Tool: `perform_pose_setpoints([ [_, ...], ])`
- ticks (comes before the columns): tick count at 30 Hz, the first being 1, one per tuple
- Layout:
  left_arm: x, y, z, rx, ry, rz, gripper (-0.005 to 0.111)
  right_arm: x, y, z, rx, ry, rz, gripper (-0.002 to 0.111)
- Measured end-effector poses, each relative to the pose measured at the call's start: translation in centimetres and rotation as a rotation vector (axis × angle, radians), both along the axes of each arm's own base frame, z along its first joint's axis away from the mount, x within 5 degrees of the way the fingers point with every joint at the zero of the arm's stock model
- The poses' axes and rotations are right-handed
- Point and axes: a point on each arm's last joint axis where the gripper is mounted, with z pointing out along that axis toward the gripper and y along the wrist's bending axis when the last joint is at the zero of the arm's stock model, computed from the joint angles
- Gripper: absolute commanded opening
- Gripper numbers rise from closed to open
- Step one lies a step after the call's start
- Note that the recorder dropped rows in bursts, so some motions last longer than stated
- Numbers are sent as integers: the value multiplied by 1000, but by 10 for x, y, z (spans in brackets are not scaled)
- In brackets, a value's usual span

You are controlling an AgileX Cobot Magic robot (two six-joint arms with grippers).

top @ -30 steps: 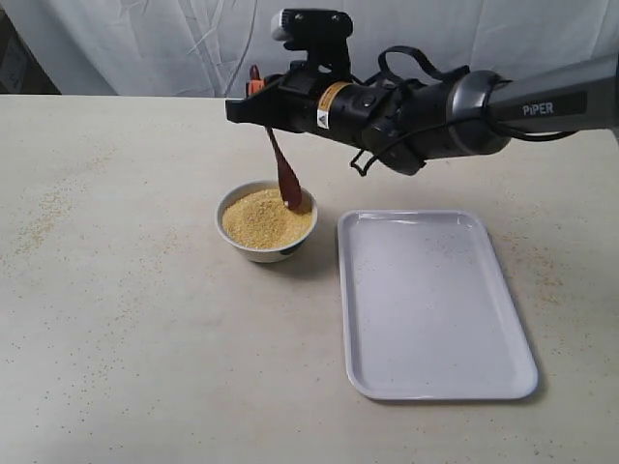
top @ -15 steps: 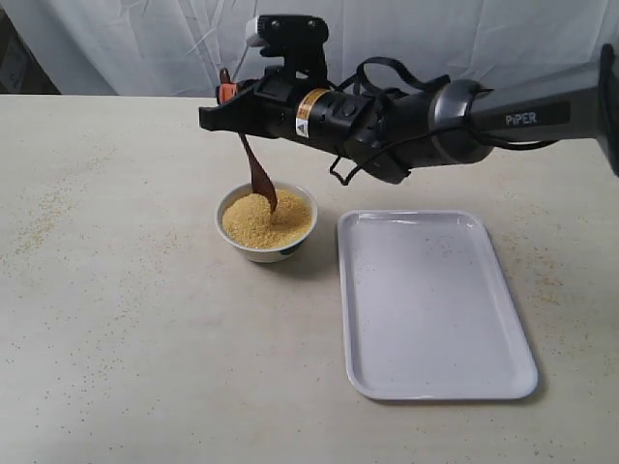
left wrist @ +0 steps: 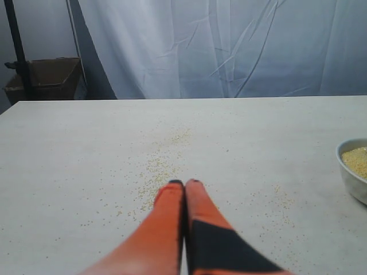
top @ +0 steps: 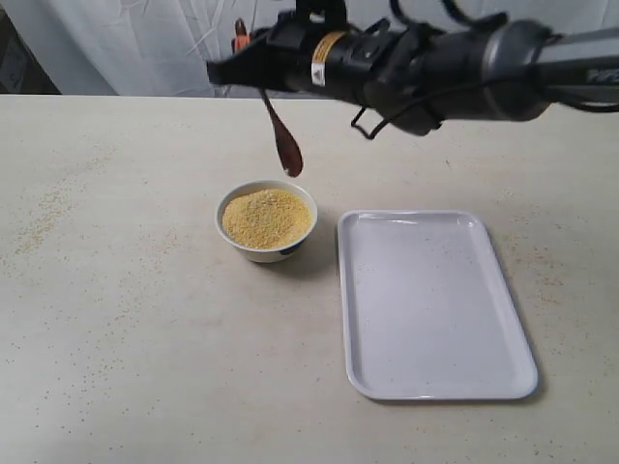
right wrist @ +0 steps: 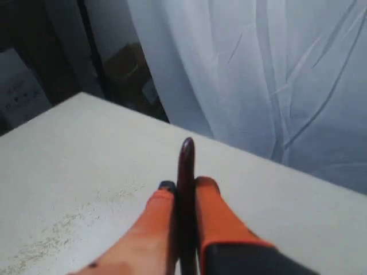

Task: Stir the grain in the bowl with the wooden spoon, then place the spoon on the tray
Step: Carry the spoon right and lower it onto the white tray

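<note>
A dark reddish-brown glossy wooden spoon (top: 275, 121) hangs in the air above the far rim of a small round white ceramic bowl (top: 263, 254). Its oval scoop points down, clear of the bowl, and its slim handle is tilted, pinched near the top by the right gripper (top: 242, 43). Fine yellow-golden grain (top: 266, 217) forms a low mound in the bowl. Just beside the bowl, not touching it, lies a flat white rectangular plastic tray (top: 435, 309) with rounded corners.

The bowl (top: 266, 223) is set on the desk (top: 116, 338), just left of the tray (top: 435, 304), not touching it. The grain (top: 266, 217) is heaped inside the bowl. The wooden spoon (top: 281, 137) is held above the bowl, scoop downward, clear of the grain, its handle clamped in the right claw (top: 242, 43). Loose grains (top: 44, 217) are scattered on the desk far left.
</note>
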Motion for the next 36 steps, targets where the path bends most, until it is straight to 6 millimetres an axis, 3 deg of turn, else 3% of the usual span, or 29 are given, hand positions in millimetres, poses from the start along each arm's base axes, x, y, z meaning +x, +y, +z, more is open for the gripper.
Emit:
perform_pose_setpoints([
  [3,0,0,0,0,0,0,0,-10,-18,37,-52,5,-70,-1],
  [6,0,0,0,0,0,0,0,-16,-43,49,-200,93,-181,-1],
  [10,0,0,0,0,0,0,0,-18,-82,42,-440,257,-322,-1],
  [13,0,0,0,0,0,0,0,-19,-115,35,-527,428,-396,-1],
  [18,0,0,0,0,0,0,0,-25,-160,14,-455,774,-326,-1],
  [24,0,0,0,0,0,0,0,-46,-196,-26,-165,969,-172,-1],
  [29,0,0,0,0,0,0,0,-67,-200,-68,47,1003,-148,-1],
  [33,0,0,0,0,0,0,0,-69,-195,-92,171,1007,-149,-1],
  [36,0,0,0,0,0,0,0,-64,-194,-106,213,1027,-175,11],
])
